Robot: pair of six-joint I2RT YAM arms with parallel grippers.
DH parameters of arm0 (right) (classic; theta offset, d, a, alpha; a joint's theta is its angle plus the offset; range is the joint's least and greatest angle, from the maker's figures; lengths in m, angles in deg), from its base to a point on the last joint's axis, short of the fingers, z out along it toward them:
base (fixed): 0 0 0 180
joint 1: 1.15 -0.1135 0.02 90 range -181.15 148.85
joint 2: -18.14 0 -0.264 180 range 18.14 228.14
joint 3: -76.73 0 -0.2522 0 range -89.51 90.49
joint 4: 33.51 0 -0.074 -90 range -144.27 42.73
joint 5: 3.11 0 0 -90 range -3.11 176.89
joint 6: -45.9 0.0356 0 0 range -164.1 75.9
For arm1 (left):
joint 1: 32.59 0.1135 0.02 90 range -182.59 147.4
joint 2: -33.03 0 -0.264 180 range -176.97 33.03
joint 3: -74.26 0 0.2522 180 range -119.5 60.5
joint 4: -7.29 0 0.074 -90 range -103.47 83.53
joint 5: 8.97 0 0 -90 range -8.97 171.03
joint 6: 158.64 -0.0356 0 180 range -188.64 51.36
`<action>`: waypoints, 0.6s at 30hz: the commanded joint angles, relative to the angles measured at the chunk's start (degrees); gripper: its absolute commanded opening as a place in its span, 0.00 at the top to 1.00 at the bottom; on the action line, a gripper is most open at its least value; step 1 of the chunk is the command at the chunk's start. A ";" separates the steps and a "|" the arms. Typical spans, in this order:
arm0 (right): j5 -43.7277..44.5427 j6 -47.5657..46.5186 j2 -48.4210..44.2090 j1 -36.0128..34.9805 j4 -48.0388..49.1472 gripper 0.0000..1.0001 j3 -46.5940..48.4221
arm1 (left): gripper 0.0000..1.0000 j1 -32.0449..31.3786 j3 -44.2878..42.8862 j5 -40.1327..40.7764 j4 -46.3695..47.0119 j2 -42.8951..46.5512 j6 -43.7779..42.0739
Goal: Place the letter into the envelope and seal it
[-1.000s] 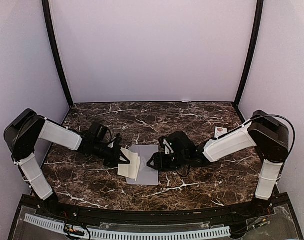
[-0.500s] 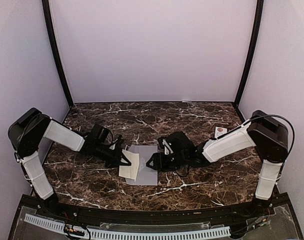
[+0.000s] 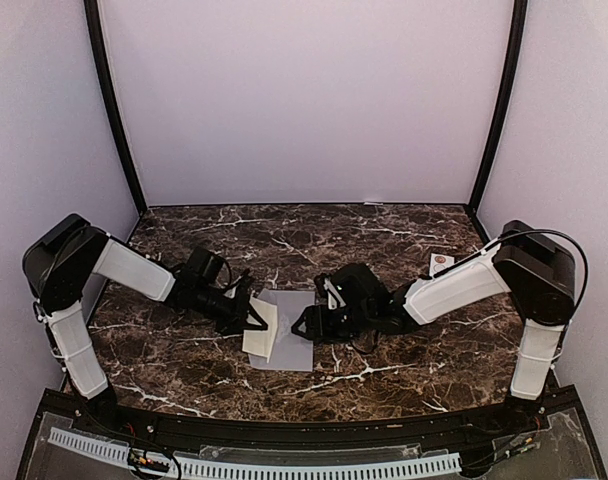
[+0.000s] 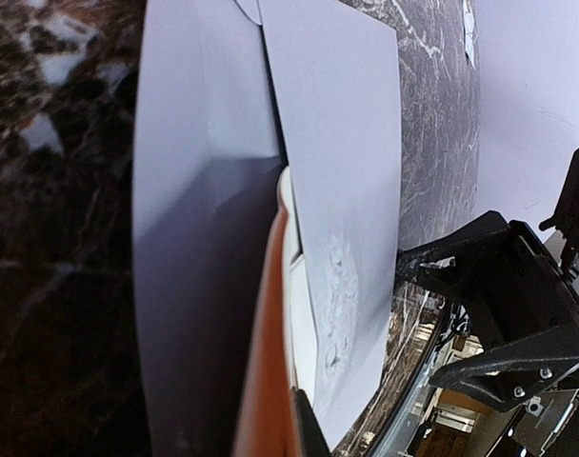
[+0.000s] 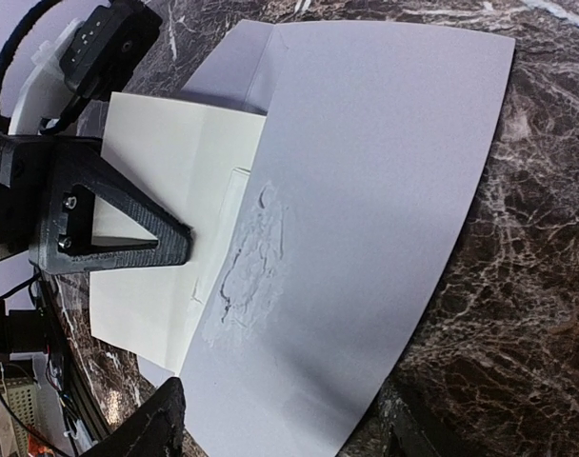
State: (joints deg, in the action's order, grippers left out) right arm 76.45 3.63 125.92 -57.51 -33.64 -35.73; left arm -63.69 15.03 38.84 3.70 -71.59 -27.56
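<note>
The left gripper [image 3: 252, 316] is clamped on the cream folded letter [image 5: 166, 190], whose leading edge lies under the top sheet of the grey-lavender envelope [image 5: 385, 171], flat on the marble table [image 3: 414, 362] between the arms, while the right gripper [image 3: 302, 325] has its jaws apart at the envelope's opposite edge.

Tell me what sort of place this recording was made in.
Probably a lab test booth: plain lavender walls and black corner posts enclose a marble-patterned table carrying two robot arms.
</note>
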 commanded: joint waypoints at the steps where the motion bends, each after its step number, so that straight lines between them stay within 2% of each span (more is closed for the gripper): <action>1: -0.47 0.43 1.72 -0.85 -2.11 0.34 0.44 | 1.00 -1.28 -2.27 1.26 -0.23 -1.38 -1.81; 14: 0.03 0.58 1.39 -0.86 -2.16 0.35 0.10 | 1.00 -2.66 -5.19 5.96 -5.25 -2.13 -5.72; 18: 0.97 0.72 0.80 -0.85 -2.44 0.35 -0.35 | 0.92 -2.74 -5.43 8.23 -8.11 -0.75 -7.44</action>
State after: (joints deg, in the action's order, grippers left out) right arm 76.52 3.63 125.92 -57.51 -33.69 -35.73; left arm -65.94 10.46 43.19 0.47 -74.19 -32.09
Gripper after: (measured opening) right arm 0.652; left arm 0.039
